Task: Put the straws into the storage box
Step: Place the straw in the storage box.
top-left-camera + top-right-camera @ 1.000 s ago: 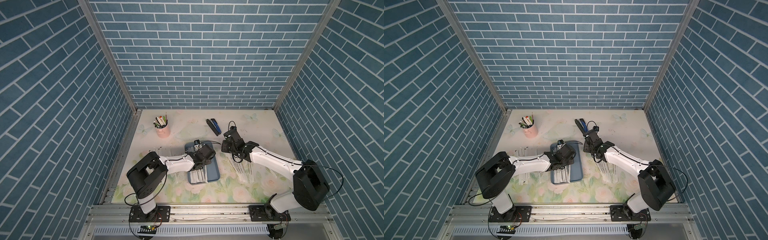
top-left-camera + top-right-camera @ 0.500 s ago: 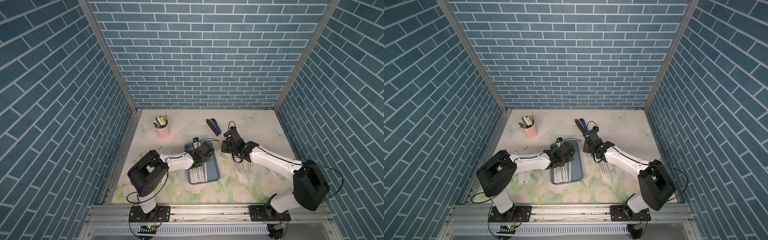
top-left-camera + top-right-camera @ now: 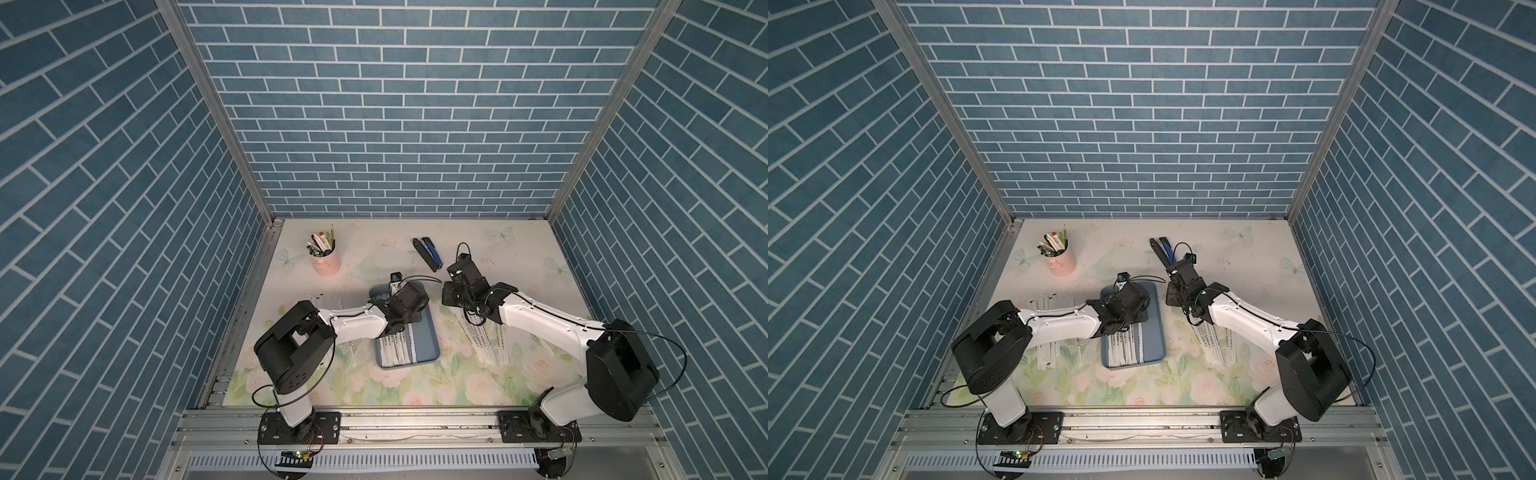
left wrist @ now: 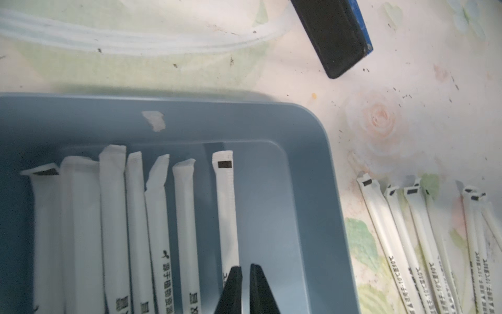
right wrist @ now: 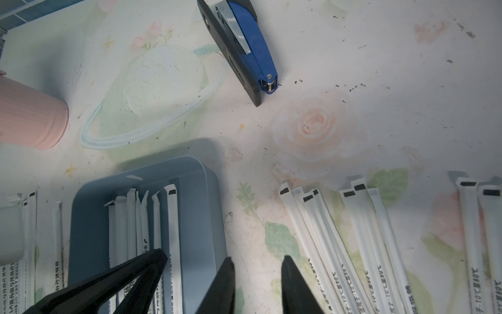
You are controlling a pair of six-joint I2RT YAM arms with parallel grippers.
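The storage box [image 3: 426, 345] [image 3: 1154, 332] is a blue-grey tray in mid-table, seen in both top views. Several white paper-wrapped straws [image 4: 114, 217] [image 5: 135, 217] lie side by side in it. My left gripper [image 4: 245, 267] [image 3: 405, 322] hangs over the box, open by a narrow gap with nothing between the fingers. One straw [image 4: 225, 217] lies flat on the box floor beside a fingertip. More straws [image 5: 353, 231] [image 3: 484, 340] fan out on the table right of the box, others [image 3: 1046, 349] to its left. My right gripper [image 5: 256, 265] [image 3: 449, 301] is open and empty over the table between the box and the right-hand straws.
A pink cup [image 3: 326, 262] [image 5: 27, 117] full of pens stands at the back left. A blue-and-black stapler [image 3: 428, 253] [image 5: 244, 51] lies behind the box, close to my right wrist. Brick-patterned walls close in the floral table on three sides.
My left gripper has shifted a little toward the far end of the box and its jaws have parted slightly, leaving a straw lying in the box. The right arm has not moved.
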